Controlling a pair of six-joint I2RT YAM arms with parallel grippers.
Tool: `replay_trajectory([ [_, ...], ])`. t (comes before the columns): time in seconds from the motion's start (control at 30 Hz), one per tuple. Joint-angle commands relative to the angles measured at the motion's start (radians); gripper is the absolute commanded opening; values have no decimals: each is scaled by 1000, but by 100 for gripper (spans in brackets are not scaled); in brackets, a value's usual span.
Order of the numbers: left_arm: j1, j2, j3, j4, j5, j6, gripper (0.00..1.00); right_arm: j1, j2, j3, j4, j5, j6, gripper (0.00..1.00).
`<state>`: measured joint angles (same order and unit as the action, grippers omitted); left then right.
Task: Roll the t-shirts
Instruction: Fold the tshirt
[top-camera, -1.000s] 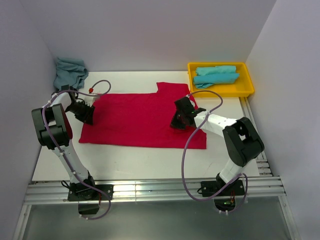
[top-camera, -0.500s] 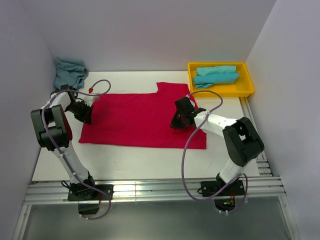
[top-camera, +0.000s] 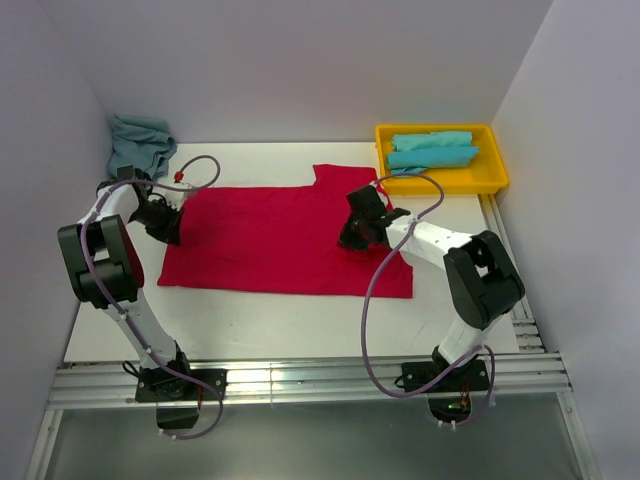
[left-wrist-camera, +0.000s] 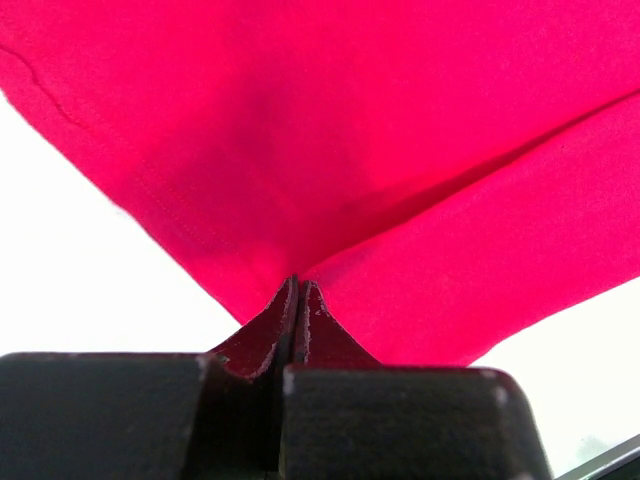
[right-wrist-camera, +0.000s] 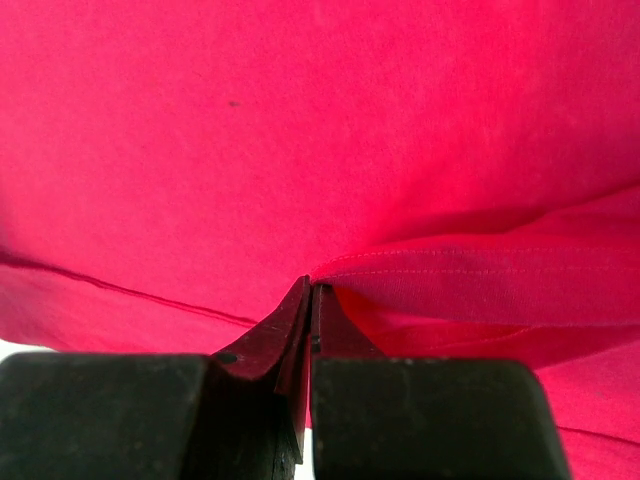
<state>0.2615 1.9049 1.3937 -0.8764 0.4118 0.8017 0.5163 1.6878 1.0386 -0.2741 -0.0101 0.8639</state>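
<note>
The red t-shirt lies spread on the white table, its sleeve toward the back. My left gripper is at the shirt's left edge. In the left wrist view its jaws are shut, pinching a peak of the red cloth. My right gripper is over the shirt's right part. Its jaws are shut on a hemmed fold of the red fabric. Two rolled turquoise t-shirts lie in the tray. Another turquoise t-shirt sits crumpled at the back left.
The yellow tray stands at the back right corner. Walls close in the table on the left, back and right. A metal rail runs along the near edge by the arm bases.
My left gripper has closed onto the shirt's left edge and lifted slightly. The right gripper, still shut on the cloth, has shifted a little toward the back.
</note>
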Motion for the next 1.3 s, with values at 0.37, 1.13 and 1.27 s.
replay_trajectory([
  [0.37,30,-78,-9,43,-25,-42,0,-42,35,136,-56,65,-58,0],
  [1.13,68,-93,2,53,19,-68,0,-71,12,178,-102,108,-115,0],
  [1.27,70,-79,8,60,22,-81,0,-76,50,219,-122,107,-129,0],
])
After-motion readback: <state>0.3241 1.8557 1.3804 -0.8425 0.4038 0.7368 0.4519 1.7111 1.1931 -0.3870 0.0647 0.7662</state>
